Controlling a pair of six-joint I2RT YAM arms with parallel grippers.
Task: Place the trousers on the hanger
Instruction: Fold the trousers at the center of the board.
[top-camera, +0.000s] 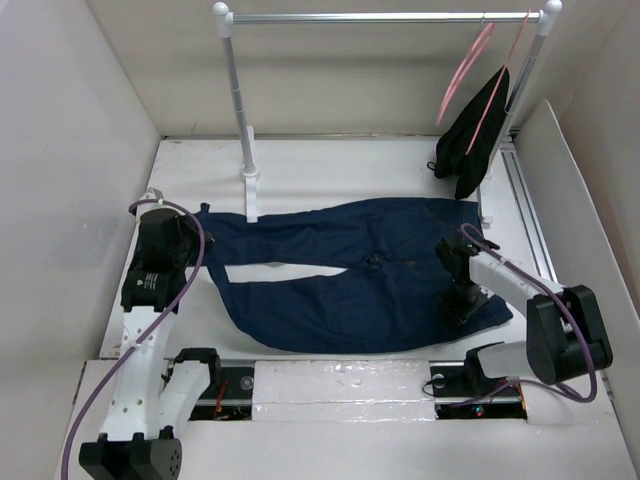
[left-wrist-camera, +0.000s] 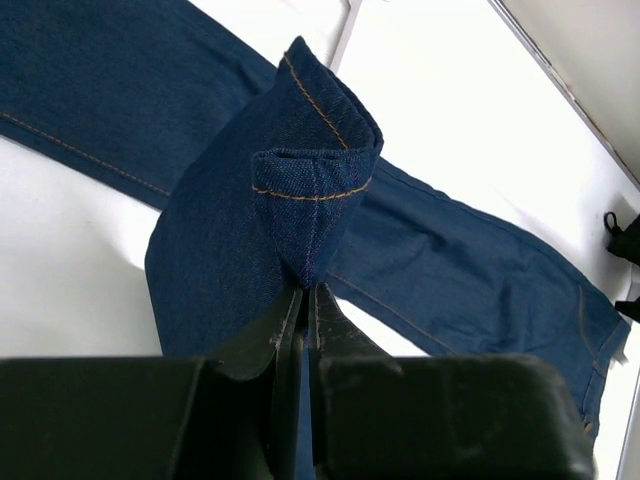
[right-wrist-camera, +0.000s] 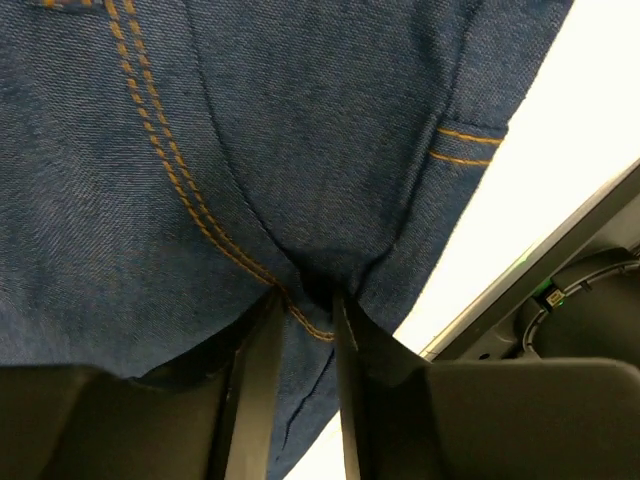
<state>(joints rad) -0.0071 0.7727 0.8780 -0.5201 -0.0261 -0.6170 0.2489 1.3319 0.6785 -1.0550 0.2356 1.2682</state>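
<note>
The trousers (top-camera: 340, 270) are dark navy jeans lying flat on the white table, waist to the right and legs to the left. My left gripper (top-camera: 192, 232) is shut on the hem of the near leg. In the left wrist view this gripper (left-wrist-camera: 305, 290) holds a folded cuff of the trousers (left-wrist-camera: 300, 200) lifted off the table. My right gripper (top-camera: 462, 308) is at the waist end. In the right wrist view this gripper (right-wrist-camera: 305, 300) pinches a bunch of the trousers (right-wrist-camera: 300, 150) beside an orange seam. The empty pale-pink hanger (top-camera: 465, 70) hangs on the rail at the back right.
A white rail stand (top-camera: 380, 17) spans the back, with its left post foot (top-camera: 250, 178) touching the far trouser leg. A second pink hanger draped with a black garment (top-camera: 476, 135) hangs at the rail's right end. A metal track (top-camera: 530, 220) runs along the right wall.
</note>
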